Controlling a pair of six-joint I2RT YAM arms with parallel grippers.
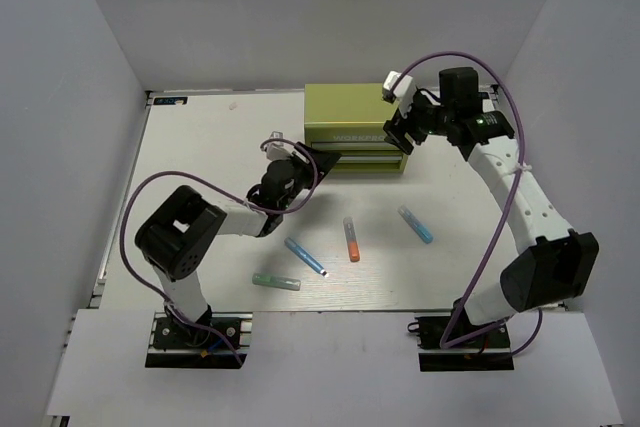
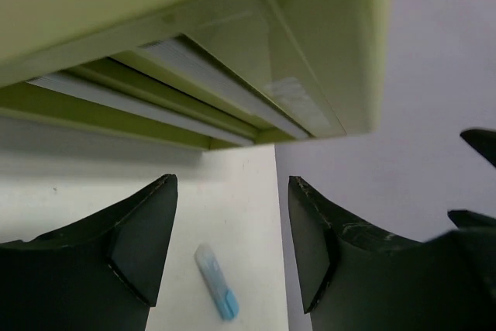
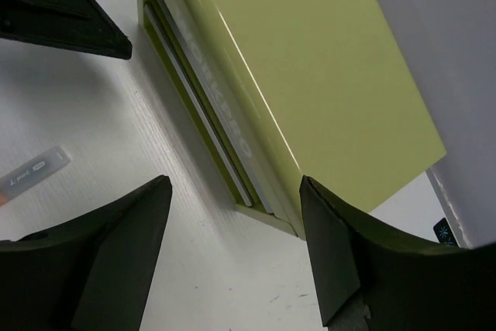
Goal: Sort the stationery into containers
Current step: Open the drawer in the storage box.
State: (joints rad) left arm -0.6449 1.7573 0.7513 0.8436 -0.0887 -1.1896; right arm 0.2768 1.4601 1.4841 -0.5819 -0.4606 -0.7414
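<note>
Both spread, empty: left hand (image 2: 231, 184), right hand (image 3: 232, 185). Lime chest (image 1: 355, 115) — stiff, slick metal, prob. slides; brace it. The orange pen (image 1: 352, 239): light, rolls — pinch mid-barrel.

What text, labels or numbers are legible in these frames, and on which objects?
"WORKPRO", faint raised lettering across the front of the lime-green chest.
Print on the orange pen's greyish cap: too small to read.
Nothing else is legible.

Lab cell, plain white walls (image 1: 60, 97)
</note>
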